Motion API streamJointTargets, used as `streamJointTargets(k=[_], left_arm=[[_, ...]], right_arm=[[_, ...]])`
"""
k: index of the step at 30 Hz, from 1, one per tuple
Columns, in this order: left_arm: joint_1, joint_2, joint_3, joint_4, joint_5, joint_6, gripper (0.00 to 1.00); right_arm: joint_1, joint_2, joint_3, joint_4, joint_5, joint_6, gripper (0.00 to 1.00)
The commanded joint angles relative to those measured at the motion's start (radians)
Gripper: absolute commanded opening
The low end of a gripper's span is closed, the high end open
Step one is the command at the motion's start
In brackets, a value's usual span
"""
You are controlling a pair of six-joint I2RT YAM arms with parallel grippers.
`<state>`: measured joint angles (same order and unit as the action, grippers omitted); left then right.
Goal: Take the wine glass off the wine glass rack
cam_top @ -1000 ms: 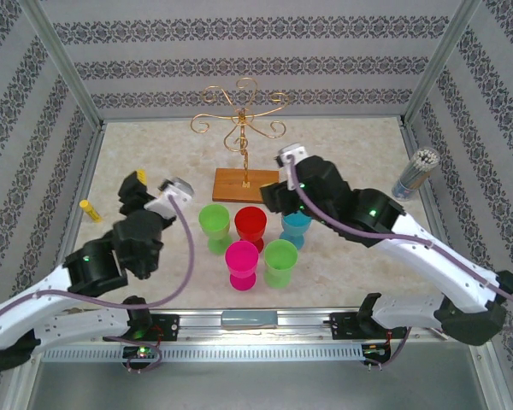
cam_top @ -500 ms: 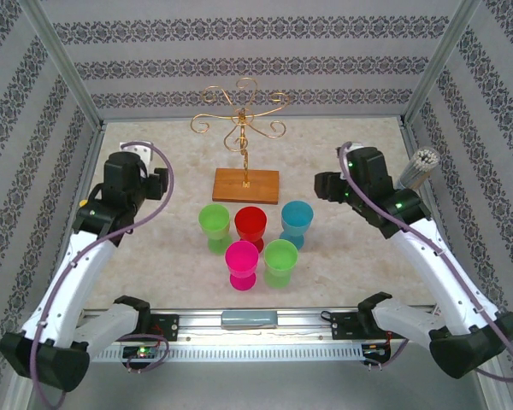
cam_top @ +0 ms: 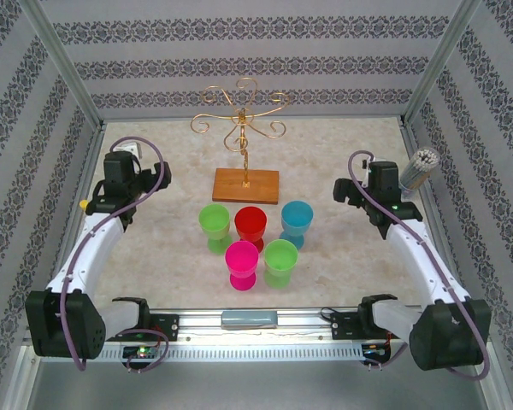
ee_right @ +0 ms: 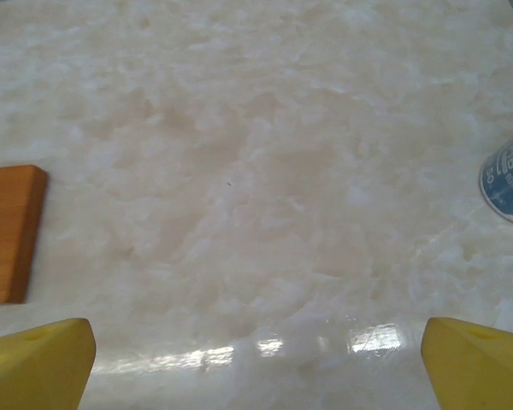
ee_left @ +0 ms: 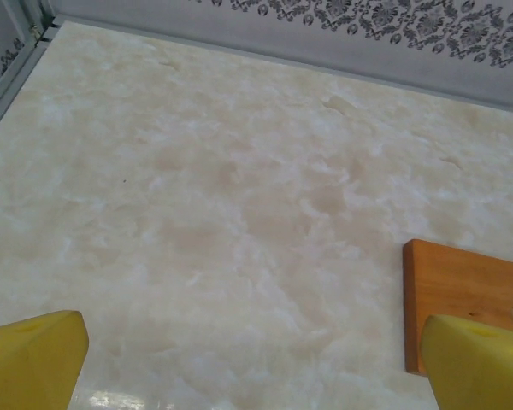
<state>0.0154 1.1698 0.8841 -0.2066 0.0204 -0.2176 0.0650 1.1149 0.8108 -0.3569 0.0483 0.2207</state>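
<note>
At far left, the left gripper (ee_left: 255,367) is held over the marble table (ee_left: 197,171), jaws spread wide, nothing gripped. The wine glass rack (cam_top: 243,128) is set centre-rear, upright on its wooden base (cam_top: 246,184). Five plastic wine glasses (cam_top: 250,225) are clustered upright on the table just in front of that base: two green, red, blue, pink. The right gripper (ee_right: 256,363) is held right of them, jaws wide, empty. A cup of white sticks (cam_top: 415,169) is placed near the right wall.

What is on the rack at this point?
No glass hangs on the rack's arms; its base bears just the stem. Five coloured glasses stand on the table in front. Nothing covers the rack.
</note>
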Motion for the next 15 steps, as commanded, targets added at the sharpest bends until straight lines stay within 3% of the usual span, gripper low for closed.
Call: streamJointTargets(k=[1, 11, 15], left_arm=[[0.012, -0.009, -0.053, 0.150, -0.050, 0.018, 1.00], [0.012, -0.014, -0.255, 0.370, -0.140, 0.089, 1.00], [0.012, 0.060, -0.318, 0.518, -0.152, 0.092, 1.00]], right_arm=[[-0.023, 0.036, -0.061, 0.192, 0.031, -0.053, 0.98], [-0.060, 0.139, -0.207, 0.511, 0.057, -0.084, 0.98], [-0.064, 0.175, -0.234, 0.590, 0.066, -0.094, 0.98]])
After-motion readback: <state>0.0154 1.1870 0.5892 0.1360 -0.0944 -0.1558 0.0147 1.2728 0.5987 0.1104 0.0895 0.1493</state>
